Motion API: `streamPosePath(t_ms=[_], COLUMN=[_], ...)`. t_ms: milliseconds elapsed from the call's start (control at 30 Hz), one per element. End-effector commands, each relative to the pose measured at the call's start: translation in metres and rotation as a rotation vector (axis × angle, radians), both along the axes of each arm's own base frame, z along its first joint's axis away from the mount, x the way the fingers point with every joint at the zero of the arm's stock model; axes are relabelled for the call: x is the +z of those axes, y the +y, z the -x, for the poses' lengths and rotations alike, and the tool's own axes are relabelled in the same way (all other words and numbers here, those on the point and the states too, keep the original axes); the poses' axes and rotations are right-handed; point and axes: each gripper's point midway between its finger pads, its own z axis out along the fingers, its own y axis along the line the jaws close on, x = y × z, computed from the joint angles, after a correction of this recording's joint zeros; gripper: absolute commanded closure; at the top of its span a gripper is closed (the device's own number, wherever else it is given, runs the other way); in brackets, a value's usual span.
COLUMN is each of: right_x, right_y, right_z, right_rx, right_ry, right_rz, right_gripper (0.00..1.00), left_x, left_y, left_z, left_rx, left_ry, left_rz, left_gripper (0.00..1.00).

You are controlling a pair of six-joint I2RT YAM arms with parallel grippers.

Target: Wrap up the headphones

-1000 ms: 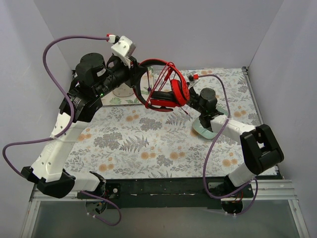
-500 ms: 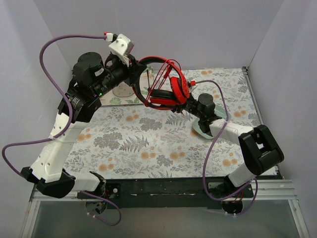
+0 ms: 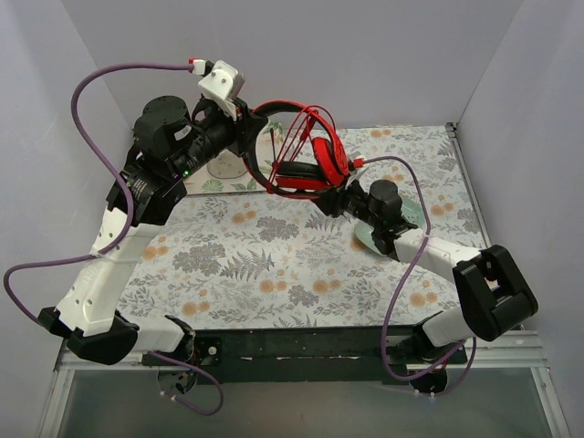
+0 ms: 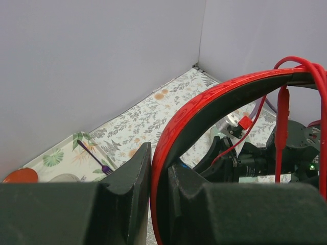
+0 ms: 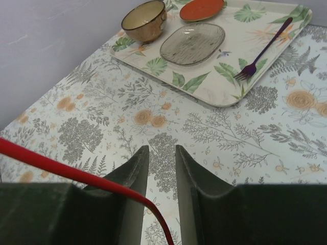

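Note:
The red headphones hang in the air over the far middle of the table, with the thin red cable looped in several strands over the headband. My left gripper is shut on the red and black headband, which runs up between its fingers. My right gripper sits just below the ear cups, its jaws a narrow gap apart with nothing between the tips. In the right wrist view the cable lies across the left finger and drops down between the jaws near their base.
A leaf-patterned tray at the far left holds a tan bowl, a small red-orange dish, a grey plate and a purple fork. A pale teal plate lies under my right arm. White walls close three sides.
My right gripper has moved down and slightly nearer. My left arm has lifted the headphones slightly.

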Motion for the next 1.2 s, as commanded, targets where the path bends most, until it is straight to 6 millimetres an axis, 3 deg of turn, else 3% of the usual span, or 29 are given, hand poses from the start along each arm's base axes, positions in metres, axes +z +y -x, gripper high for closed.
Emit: streamPosePath(t_ms=[0,33,100,300,400,533,567,633,667,733,767,800,867,900,933,1000,1033,1100,1133,1167], right_x=[0.002,-0.002,-0.002,-0.020,-0.025,-0.038,-0.035,-0.042,-0.042,-0.048,-0.048,-0.043,-0.057,-0.047,-0.061,-0.059,-0.057,-0.050,-0.033,-0.031], right_y=[-0.005,-0.003,0.005,0.046,0.072,0.108,0.120,0.129,0.132,0.131,0.136,0.138,0.135,0.139,0.132,0.127,0.119,0.108,0.104,0.096], right_z=[0.007,0.008,0.009,0.019,0.029,0.054,0.066,0.083,0.087,0.092,0.103,0.101,0.113,0.114,0.125,0.130,0.135,0.136,0.135,0.136], right_rx=[-0.005,0.000,0.003,0.054,0.092,0.156,0.180,0.181,0.177,0.135,0.145,0.116,0.110,0.106,0.123,0.124,0.130,0.117,0.103,0.101], right_ry=[-0.027,-0.011,0.000,0.074,0.101,0.109,0.102,0.109,0.105,0.100,0.095,0.083,0.095,0.083,0.106,0.107,0.118,0.116,0.099,0.094], right_rz=[0.020,0.030,0.044,0.121,0.152,0.242,0.253,0.294,0.301,0.358,0.380,0.399,0.510,0.520,0.603,0.650,0.686,0.714,0.697,0.729], right_gripper=[0.73,0.87,0.99,0.99,0.99,0.99,0.99,0.99,0.99,0.99,0.99,0.99,0.99,0.99,0.99,0.99,0.99,0.99,0.99,0.99], left_x=[0.039,0.037,0.030,0.024,0.022,0.004,-0.002,-0.009,-0.018,-0.037,-0.036,-0.054,-0.060,-0.083,-0.078,-0.094,-0.112,-0.126,-0.144,-0.150], left_y=[0.013,0.012,0.010,0.006,0.022,0.048,0.066,0.084,0.100,0.112,0.116,0.117,0.126,0.130,0.136,0.144,0.144,0.149,0.150,0.151], left_z=[0.002,0.000,-0.009,-0.025,-0.045,-0.082,-0.095,-0.114,-0.128,-0.142,-0.147,-0.152,-0.160,-0.164,-0.167,-0.169,-0.170,-0.167,-0.165,-0.164], left_rx=[0.070,0.081,0.111,0.134,0.258,0.429,0.498,0.552,0.591,0.641,0.668,0.682,0.729,0.753,0.774,0.805,0.804,0.803,0.802,0.796], left_ry=[-0.053,-0.024,0.021,0.146,0.137,0.084,0.066,0.060,0.066,0.063,0.025,0.032,-0.031,-0.018,-0.090,-0.131,-0.144,-0.189,-0.196,-0.217], left_rz=[0.136,0.167,0.206,0.347,0.380,0.340,0.339,0.342,0.335,0.288,0.279,0.242,0.177,0.129,0.080,-0.012,-0.057,-0.180,-0.219,-0.289], left_gripper=[1.00,1.00,1.00,1.00,1.00,1.00,1.00,1.00,1.00,1.00,1.00,1.00,1.00,1.00,1.00,1.00,1.00,1.00,1.00,1.00])
